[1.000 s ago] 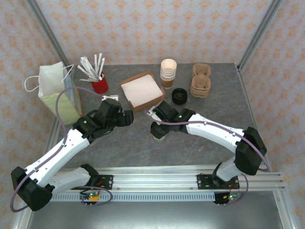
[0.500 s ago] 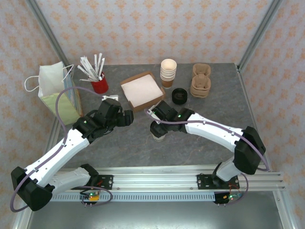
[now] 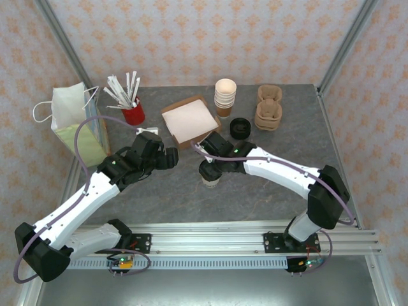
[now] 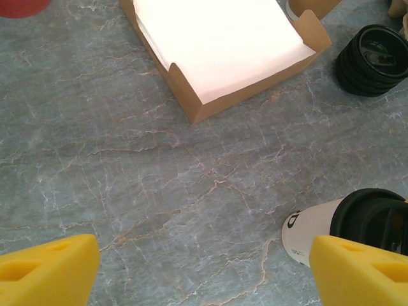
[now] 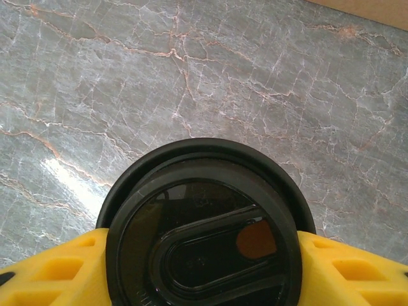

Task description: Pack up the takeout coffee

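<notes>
Table (image 3: 166, 191) bare nr front; coffee (image 3: 210, 180), box (image 3: 188, 120) beyond

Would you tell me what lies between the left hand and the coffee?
Only bare table separates the left hand and coffee, per the top view.

Bright, even light with soft shadows; white glare on the table (image 5: 64, 175) beside the takeout coffee (image 5: 204, 242).

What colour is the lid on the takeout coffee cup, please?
Black; the lid shows best in the right wrist view.
</notes>
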You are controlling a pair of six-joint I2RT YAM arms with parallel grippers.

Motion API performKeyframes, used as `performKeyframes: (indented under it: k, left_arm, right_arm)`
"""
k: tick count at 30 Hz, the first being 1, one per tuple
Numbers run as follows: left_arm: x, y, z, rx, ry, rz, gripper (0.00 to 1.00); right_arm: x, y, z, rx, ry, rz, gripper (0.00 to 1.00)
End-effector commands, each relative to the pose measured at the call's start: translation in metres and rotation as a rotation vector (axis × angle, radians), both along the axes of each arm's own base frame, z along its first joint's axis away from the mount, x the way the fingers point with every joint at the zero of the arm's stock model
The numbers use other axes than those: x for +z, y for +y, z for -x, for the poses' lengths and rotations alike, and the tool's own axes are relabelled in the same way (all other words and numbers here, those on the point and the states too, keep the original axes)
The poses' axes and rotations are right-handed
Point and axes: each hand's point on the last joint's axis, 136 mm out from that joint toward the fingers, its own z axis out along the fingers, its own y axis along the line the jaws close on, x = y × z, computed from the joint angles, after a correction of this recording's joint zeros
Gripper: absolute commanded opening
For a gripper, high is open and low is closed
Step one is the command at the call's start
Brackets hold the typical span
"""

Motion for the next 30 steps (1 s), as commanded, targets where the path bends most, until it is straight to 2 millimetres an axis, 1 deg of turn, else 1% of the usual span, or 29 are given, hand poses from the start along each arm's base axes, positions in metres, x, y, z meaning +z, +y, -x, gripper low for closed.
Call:
performKeyframes:
  k: [1, 3, 6, 10, 12, 17, 20, 24, 26, 30]
  left_arm:
    - [-0.003, 0.003, 0.0, 0.017, 0.012, 0.005, 0.86]
    - [-0.007, 0.002, 0.0, 0.019, 0.019, 0.005, 0.86]
    - [-0.008, 0.001, 0.001, 0.015, 0.024, 0.006, 0.86]
    - [-0.006, 0.002, 0.002, 0.018, 0.017, 0.012, 0.86]
    - [-0.006, 0.002, 0.002, 0.016, 0.014, 0.014, 0.86]
    - [-0.009, 0.002, 0.004, 0.012, 0.018, 0.017, 0.86]
    - [-0.009, 0.003, 0.004, 0.014, 0.018, 0.013, 0.86]
    - [-0.012, 0.007, 0.006, 0.023, 0.017, 0.002, 0.86]
    - [-0.014, 0.006, 0.006, 0.023, 0.02, 0.002, 0.86]
    - [-0.011, 0.005, 0.006, 0.016, 0.02, 0.007, 0.85]
  right_arm:
    - [-0.077, -0.056, 0.053, -0.026, 0.297, 0.25, 0.6]
    - [-0.078, -0.055, 0.055, -0.028, 0.319, 0.225, 0.6]
    - [-0.076, -0.058, 0.053, -0.03, 0.324, 0.252, 0.59]
    - [-0.061, -0.057, 0.046, -0.038, 0.288, 0.249, 0.59]
    - [-0.057, -0.056, 0.045, -0.038, 0.274, 0.247, 0.59]
    - [-0.067, -0.058, 0.049, -0.032, 0.283, 0.304, 0.59]
    - [-0.072, -0.064, 0.049, -0.04, 0.286, 0.376, 0.59]
    - [-0.076, -0.067, 0.051, -0.051, 0.298, 0.388, 0.59]
    - [-0.072, -0.066, 0.05, -0.055, 0.29, 0.383, 0.59]
    - [-0.046, -0.059, 0.042, -0.069, 0.241, 0.317, 0.59]
